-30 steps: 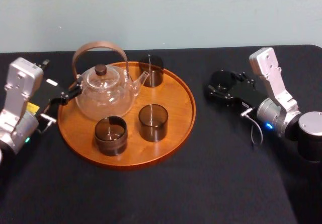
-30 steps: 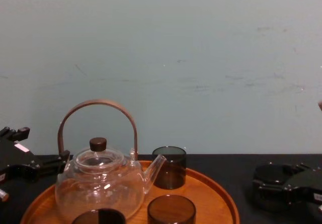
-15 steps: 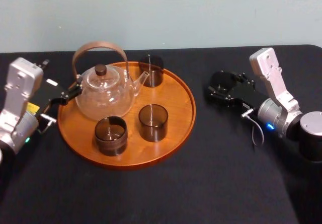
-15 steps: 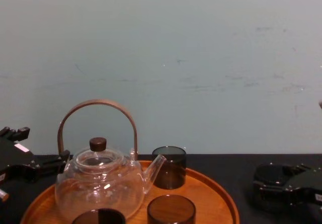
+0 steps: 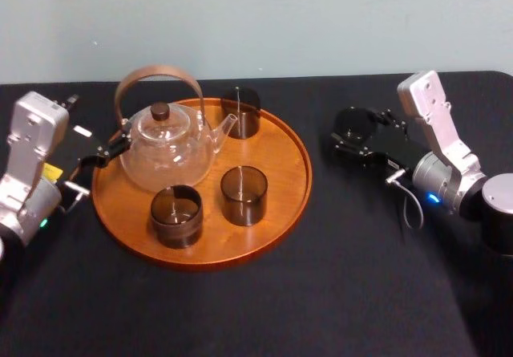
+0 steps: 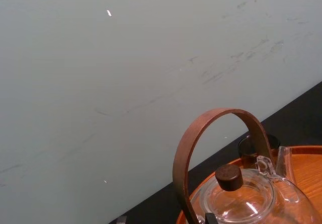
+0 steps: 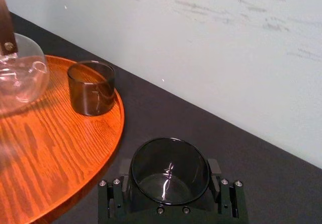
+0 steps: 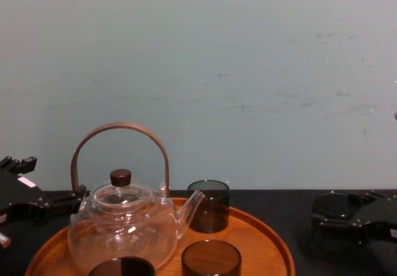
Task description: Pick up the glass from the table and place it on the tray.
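Item: glass [image 7: 169,172], dark smoked, short and cylindrical, upright with its mouth up. Location: right of the tray [image 5: 282,152], apart from its rim, over the table [image 5: 337,277].

Holder: right gripper [image 5: 353,136]. Its fingers [image 7: 215,169] are pressed against opposite sides of the glass, which sits snug between them.

Governing relation: the tray lies to the robot's left of the held glass, with a strip of black table between. Judged, the carry should run sideways to the left, with the glass kept vertical and high enough to clear the low raised rim. The right arm is the nearer and has the piece.

Contents of tray: glass teapot [image 5: 170,148] with a bent wooden handle on the left half, and three like glasses, one far [image 5: 242,112], one central [image 5: 244,194] and one near [image 5: 176,215]. The bare wood on the right half, nearest the held glass, looks the likeliest landing place.

Other: left gripper [image 5: 103,156], idle just beside the tray's left rim, close to the teapot.

Not determinable: whether the glass's base is off the table, since the gripper body hides it. In the head view, dark glass against black gripper and cloth blurs its outline. In the chest view the tray's near part is cut off.
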### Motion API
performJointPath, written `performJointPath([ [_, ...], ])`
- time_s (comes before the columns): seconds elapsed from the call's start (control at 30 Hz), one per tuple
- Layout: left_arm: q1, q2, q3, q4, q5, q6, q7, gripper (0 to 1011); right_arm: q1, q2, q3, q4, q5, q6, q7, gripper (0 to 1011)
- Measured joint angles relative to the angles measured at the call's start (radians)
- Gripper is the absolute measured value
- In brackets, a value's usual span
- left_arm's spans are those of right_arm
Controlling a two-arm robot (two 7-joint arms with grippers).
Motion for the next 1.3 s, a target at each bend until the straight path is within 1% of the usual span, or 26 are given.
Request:
performJointPath([
  [0.4,0.0,0.0,0.0,0.0,0.0,0.0,0.0,1010,-0.031,0.011,-0.013,-0.107,0.001,0.024,0.002,927],
  [0.6,0.0,0.0,0.0,0.0,0.0,0.0,0.0,1009,-0.031,0.007,-0.028,-0.133,0.0,0.031,0.004,927],
  [0.87,0.0,0.0,0.0,0.0,0.0,0.0,0.0,1010,-0.016,-0.006,-0.05,-0.134,-0.002,0.031,0.011,927],
  [1.3,0.0,0.0,0.0,0.0,0.0,0.0,0.0,1010,0.03,-0.039,-0.083,-0.077,-0.003,0.01,0.025,927],
])
